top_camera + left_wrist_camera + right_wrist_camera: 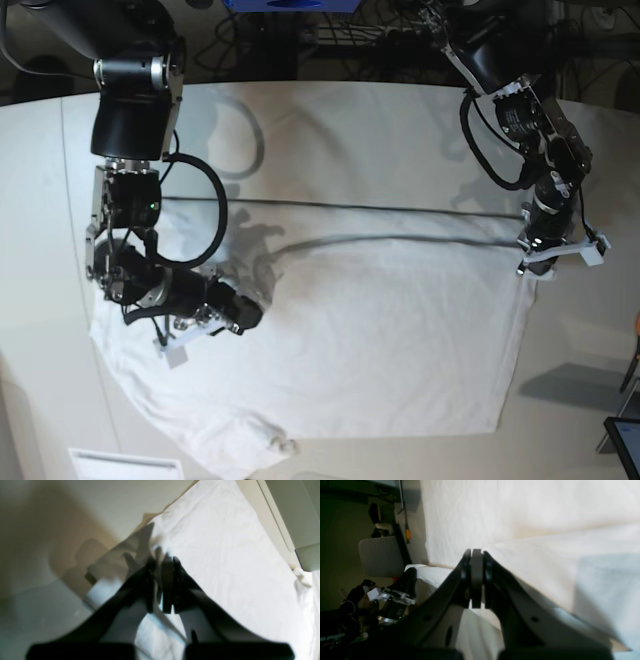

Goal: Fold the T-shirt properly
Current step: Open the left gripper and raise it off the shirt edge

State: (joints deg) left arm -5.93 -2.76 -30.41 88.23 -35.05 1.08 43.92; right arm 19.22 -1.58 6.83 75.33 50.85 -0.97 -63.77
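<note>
— Where do we find the plain white, wrinkled cotton T-shirt (350, 330)?

— Spread across the smooth off-white desk (30, 200), and lifted along a taut upper fold between our two arms.

— And our left gripper (162, 562)?

— At the shirt's edge, on the base view's right. Its jaws stand narrow, pinched on a bit of the white cloth.

— Our right gripper (476, 555)?

— Raised at the opposite edge, jaws pressed together. The wrist view is blurred, but they seem to clamp the T-shirt's edge, with white cloth on both sides of them.
</note>
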